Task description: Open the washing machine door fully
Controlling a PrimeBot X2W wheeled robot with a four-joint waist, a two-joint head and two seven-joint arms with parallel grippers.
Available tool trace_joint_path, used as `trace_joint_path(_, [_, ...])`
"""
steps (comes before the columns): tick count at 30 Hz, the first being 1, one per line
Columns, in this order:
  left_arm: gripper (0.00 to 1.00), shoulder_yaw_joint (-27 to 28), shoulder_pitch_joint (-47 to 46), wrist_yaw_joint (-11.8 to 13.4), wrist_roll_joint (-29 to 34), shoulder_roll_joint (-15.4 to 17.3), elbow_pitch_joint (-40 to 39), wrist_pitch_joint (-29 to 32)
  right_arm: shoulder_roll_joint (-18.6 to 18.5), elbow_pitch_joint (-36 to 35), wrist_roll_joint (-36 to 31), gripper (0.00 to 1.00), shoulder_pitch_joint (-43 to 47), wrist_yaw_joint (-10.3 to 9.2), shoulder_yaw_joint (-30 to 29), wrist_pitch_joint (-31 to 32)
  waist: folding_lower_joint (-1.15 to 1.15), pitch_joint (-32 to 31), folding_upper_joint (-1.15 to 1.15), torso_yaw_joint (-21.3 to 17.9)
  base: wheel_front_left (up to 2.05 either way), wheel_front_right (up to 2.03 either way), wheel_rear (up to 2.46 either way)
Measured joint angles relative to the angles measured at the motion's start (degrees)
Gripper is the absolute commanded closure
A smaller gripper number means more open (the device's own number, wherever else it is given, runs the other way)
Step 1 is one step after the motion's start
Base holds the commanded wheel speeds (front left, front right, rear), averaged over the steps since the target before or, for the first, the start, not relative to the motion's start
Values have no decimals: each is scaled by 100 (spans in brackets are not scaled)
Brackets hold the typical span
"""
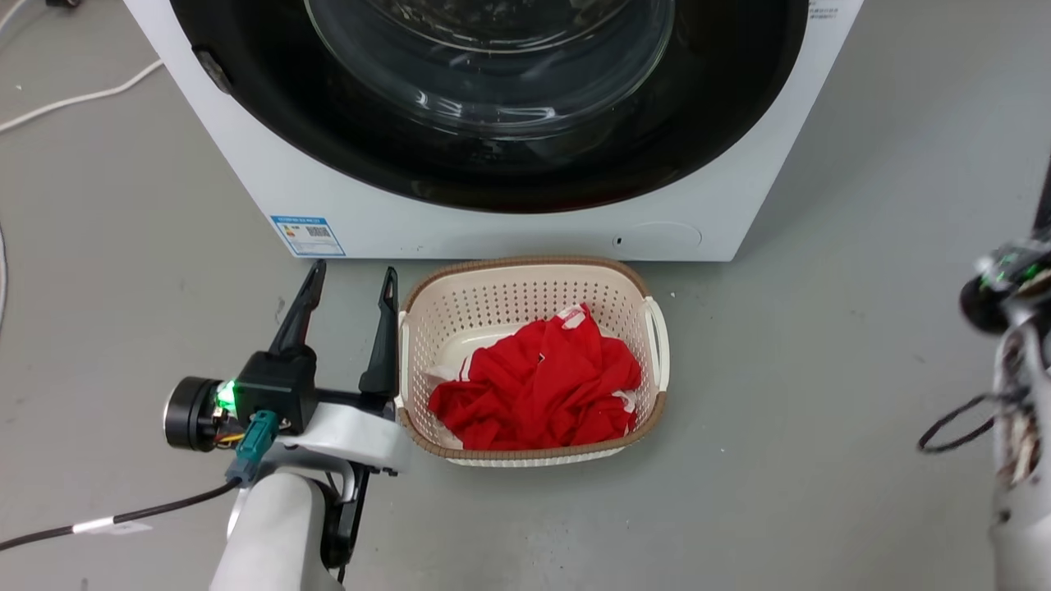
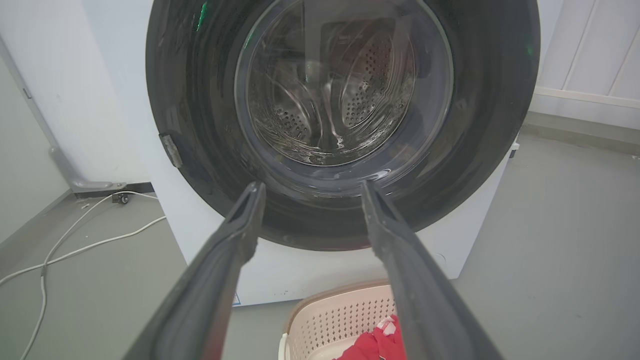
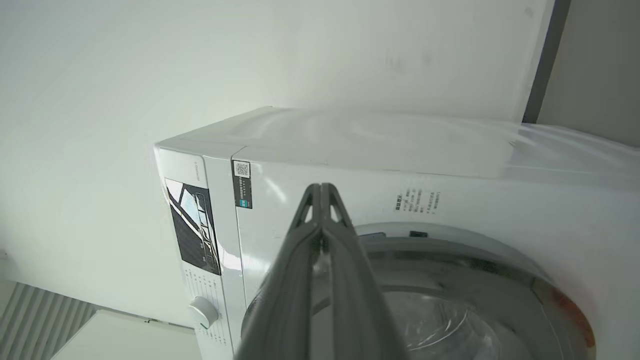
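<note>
The washing machine door (image 1: 345, 123) is a glossy black disc with a clear glass bowl in its middle, standing slightly ajar from the white machine front. It also faces the left wrist view as the door (image 2: 200, 125), with the steel drum visible through the glass. A small grey tab (image 2: 171, 150) sits on its left rim. My left gripper (image 1: 354, 269) is open on the floor side, left of the basket, its fingers pointing at the machine and short of the door; it appears again as the left gripper (image 2: 312, 185). My right gripper (image 3: 320, 186) is shut on nothing, raised near the door's upper rim (image 3: 450, 260).
A cream basket (image 1: 525, 275) with a red cloth (image 1: 538, 386) stands on the grey floor right in front of the machine. A white cable (image 1: 74, 98) lies at the far left. My right arm (image 1: 1014, 369) hangs at the right edge. A control knob (image 3: 202, 312) is on the panel.
</note>
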Motion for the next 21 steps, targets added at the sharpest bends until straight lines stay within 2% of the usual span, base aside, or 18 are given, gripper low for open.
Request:
trace_joint_path(6, [0,2,-285,0,-1,-16,-45,0,-657,677,-144,100,-1195,1,122,383,0,264,0,45,0,0,0])
trace_joint_path(13, [0,-10,-452,0,-1,-31,-129,0,-1248,1614,-891,100,-2571,0,739,1143,0,520,0,125,0,0,0])
trace_joint_path(21, [0,16,-523,-2,-1,-42,-196,0,-1378,2602,-1875,100,-3816,0,1506,2425,0,775,0,176,0,0,0])
